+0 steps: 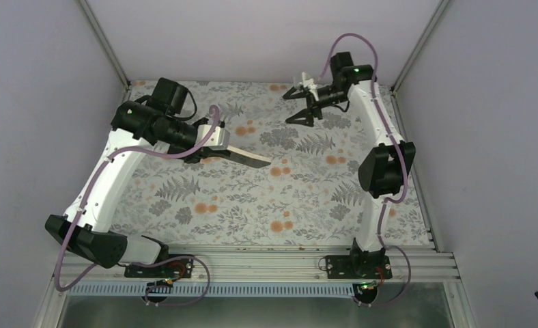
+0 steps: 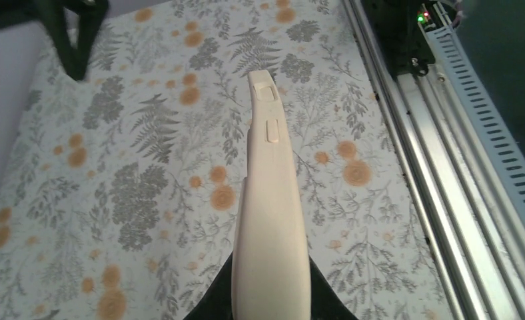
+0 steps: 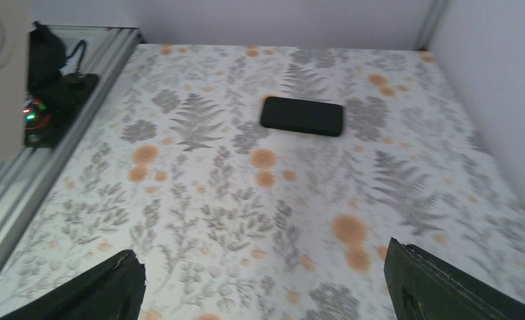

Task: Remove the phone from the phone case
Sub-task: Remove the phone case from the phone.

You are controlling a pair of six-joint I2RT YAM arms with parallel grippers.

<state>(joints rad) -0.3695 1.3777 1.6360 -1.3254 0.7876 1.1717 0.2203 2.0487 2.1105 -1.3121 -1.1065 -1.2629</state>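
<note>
My left gripper (image 1: pixel 215 149) is shut on one end of the cream phone case (image 1: pixel 249 157) and holds it above the table, pointing right. In the left wrist view the case (image 2: pixel 270 200) runs edge-on away from my gripper (image 2: pixel 271 297), its button cut-outs near the far end. The black phone (image 3: pixel 302 116) lies flat on the table, apart from the case, far ahead of my right gripper (image 3: pixel 266 287). The top view does not show the phone. My right gripper (image 1: pixel 298 102) is open and empty, up near the back of the table.
The floral table cover (image 1: pixel 266 198) spans the workspace. A metal rail (image 1: pixel 266 260) with the arm bases runs along the near edge. Grey walls close in the left, back and right sides. The right gripper's dark fingers (image 2: pixel 70 37) show at the far corner of the left wrist view.
</note>
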